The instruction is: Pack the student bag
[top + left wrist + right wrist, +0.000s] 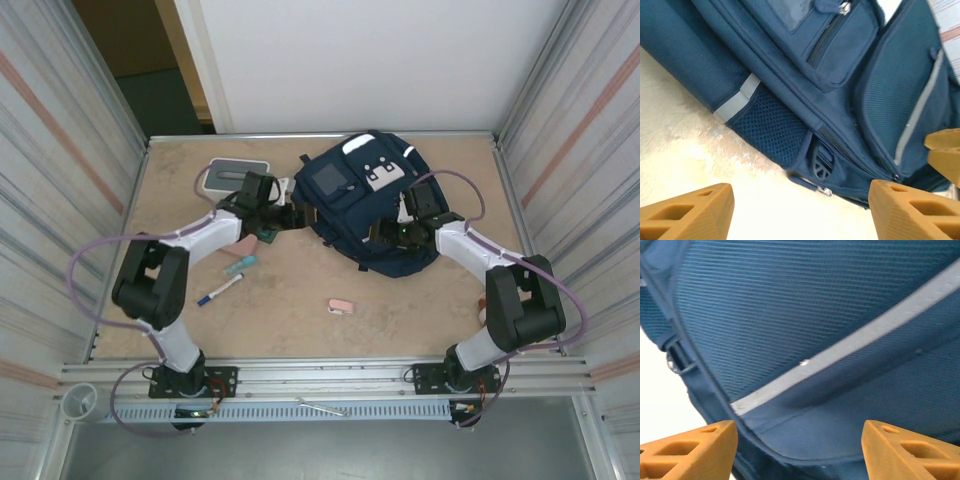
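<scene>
Jaws on the left gripper (800, 200) are spread wide with nothing between them, just bare tabletop and the bottom edge of the student bag (840, 75) a little way ahead, so that one is plainly open. Its wrist camera looks at the bag's side: a mesh pocket (770, 125), a short grey stripe (735, 102) on the corner next to it, and a small zipper pull (825, 190) low on the seam. The right gripper (800, 435) has its fingers parted too, and they aren't pinching anything. It sits very close to the bag's navy fabric, where a pale stripe (840, 350) runs diagonally across the panel. From overhead, the left gripper (283, 215) is at the bag's left edge and the right gripper (392, 232) is over its lower right part, so the arms flank it from both sides. The student bag (365, 200) lies flat at the far middle of the table (300, 330), front pockets facing up. A grey and white box (228, 178) sits just left of it, behind the left arm. Nearer the arm bases, well apart from the bag, lie a teal object (240, 265), a blue and white pen (218, 291) and a pink stapler (341, 307).
</scene>
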Tool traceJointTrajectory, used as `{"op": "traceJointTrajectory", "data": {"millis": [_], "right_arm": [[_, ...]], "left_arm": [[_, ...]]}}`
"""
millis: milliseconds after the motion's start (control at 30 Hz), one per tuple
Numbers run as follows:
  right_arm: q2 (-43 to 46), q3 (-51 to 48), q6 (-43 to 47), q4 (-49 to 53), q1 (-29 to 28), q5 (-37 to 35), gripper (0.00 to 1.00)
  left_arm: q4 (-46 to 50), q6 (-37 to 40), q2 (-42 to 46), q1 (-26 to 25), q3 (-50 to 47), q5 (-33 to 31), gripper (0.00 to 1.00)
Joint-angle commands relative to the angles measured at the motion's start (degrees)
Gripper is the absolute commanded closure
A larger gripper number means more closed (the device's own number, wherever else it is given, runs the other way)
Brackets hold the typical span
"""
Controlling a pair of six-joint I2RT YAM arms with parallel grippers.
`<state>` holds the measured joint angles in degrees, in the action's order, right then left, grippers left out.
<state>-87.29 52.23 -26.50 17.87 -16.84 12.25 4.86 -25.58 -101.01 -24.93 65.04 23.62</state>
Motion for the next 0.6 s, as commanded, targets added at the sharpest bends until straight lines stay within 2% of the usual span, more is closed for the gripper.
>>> {"op": "traceJointTrajectory", "data": {"millis": [0, 300, 433, 567], "right_arm": [[-0.3, -1.9, 1.0, 0.0, 3.1, -1.1, 0.37], [-4.4, 2.3, 5.7, 1.5, 12.4, -2.1, 0.44], [-5.1, 5.1, 6.3, 2.7, 12.8, -4.0, 0.44], [-4.5, 5.5, 6.4, 2.7, 12.1, -3.0, 0.42]], "left_arm": [[2.2, -0.5, -3.5, -0.6, 3.2, -2.3, 0.28], [-0.1, -4.0, -7.2, -4.0, 2.1, -2.8, 0.26], [-4.6, -7.9, -9.0, -4.7, 1.3, -0.8, 0.25], [-4.1, -7.9, -11.8, -5.9, 4.3, -0.8, 0.24]]}}
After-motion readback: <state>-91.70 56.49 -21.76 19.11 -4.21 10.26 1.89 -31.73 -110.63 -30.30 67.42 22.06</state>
